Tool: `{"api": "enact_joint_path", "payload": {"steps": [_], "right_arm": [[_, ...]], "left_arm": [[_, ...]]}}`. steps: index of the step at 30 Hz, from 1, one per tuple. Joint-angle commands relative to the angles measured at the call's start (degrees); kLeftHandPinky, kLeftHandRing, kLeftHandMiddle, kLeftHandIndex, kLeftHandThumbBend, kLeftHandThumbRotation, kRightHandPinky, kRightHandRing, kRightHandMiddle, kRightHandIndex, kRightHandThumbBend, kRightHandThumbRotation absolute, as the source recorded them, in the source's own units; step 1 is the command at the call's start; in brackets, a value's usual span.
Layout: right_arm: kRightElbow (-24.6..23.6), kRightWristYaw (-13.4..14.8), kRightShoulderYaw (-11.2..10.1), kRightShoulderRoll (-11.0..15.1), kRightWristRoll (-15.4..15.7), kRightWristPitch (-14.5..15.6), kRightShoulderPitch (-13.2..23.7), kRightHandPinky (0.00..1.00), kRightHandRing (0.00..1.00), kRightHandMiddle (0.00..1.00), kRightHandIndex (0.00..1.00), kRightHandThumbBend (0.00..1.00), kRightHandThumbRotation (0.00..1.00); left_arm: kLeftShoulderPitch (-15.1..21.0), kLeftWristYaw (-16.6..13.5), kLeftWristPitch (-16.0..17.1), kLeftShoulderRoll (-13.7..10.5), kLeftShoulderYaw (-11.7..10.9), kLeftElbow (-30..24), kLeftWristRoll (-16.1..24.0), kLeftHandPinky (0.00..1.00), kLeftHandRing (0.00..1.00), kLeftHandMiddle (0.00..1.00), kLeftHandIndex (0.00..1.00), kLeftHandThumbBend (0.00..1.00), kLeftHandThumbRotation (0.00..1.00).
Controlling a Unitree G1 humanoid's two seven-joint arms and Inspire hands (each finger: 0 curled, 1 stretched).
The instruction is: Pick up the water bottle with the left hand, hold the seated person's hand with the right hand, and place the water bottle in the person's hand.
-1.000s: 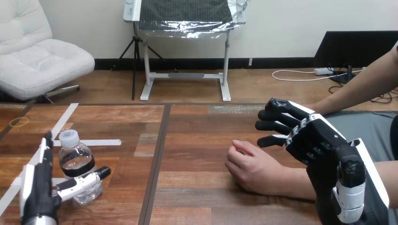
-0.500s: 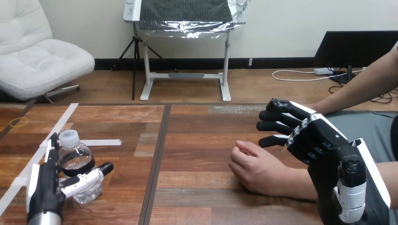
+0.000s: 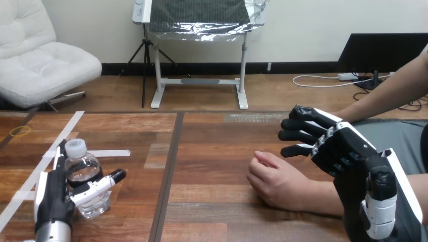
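Left robot hand: open, standing on edge at the near left of the worktop. Its fingers are straight and point away from the robot. Its thumb is stretched out to the side.
Water bottle: upright on the worktop, in the gap between the left robot hand's thumb and fingers. The fingers run up the bottle's outer side and the thumb crosses in front of its lower half. No finger is curled round it.
Bottle build: clear plastic with a dark label band round the middle. Its white cap is on, just beside the left fingertips.
Bottle contents: look clear. The fill level cannot be read.
Right robot hand: raised over the right side of the worktop, thumb side facing the camera. Its fingers are loosely bent and hold nothing.
Person's hand: a loose fist resting on the worktop, just below and ahead of the right robot hand's fingertips. The forearm passes beneath that hand's palm. Contact between the two cannot be told.
Tape strips: white, flat on the worktop just beyond the left robot hand.
Yellow ring: flat on the worktop, well beyond the left robot hand, on its outer side.
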State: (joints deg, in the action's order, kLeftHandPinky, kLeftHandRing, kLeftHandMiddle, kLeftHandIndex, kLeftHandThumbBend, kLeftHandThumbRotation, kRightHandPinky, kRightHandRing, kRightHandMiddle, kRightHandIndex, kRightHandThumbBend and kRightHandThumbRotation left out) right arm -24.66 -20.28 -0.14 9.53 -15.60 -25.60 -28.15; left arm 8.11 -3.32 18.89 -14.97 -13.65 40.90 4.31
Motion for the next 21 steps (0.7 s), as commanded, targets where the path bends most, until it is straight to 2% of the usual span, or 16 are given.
{"api": "enact_joint_path", "payload": {"steps": [1,8,21], "right_arm": [[-2.9,-0.1,-0.4,0.7,-0.5,-0.1,3.4,0.63,0.73,0.75,0.77,0.91,0.98],[-2.7,-0.2,-0.5,0.8,-0.6,-0.1,3.6,0.63,0.73,0.75,0.76,0.92,0.98],[-2.5,-0.3,-0.7,0.8,-0.5,-0.3,4.1,0.63,0.73,0.75,0.76,0.92,0.98]], "left_arm": [[5.3,-0.6,-0.7,0.1,0.8,1.0,-0.7,0.96,0.99,1.00,1.00,0.95,0.19],[6.7,-1.2,-1.4,0.3,1.0,2.4,-0.7,0.94,0.98,1.00,1.00,0.95,0.19],[9.4,-2.6,-0.4,0.5,1.1,6.0,-1.0,0.95,0.98,0.99,0.99,0.97,0.23]]}}
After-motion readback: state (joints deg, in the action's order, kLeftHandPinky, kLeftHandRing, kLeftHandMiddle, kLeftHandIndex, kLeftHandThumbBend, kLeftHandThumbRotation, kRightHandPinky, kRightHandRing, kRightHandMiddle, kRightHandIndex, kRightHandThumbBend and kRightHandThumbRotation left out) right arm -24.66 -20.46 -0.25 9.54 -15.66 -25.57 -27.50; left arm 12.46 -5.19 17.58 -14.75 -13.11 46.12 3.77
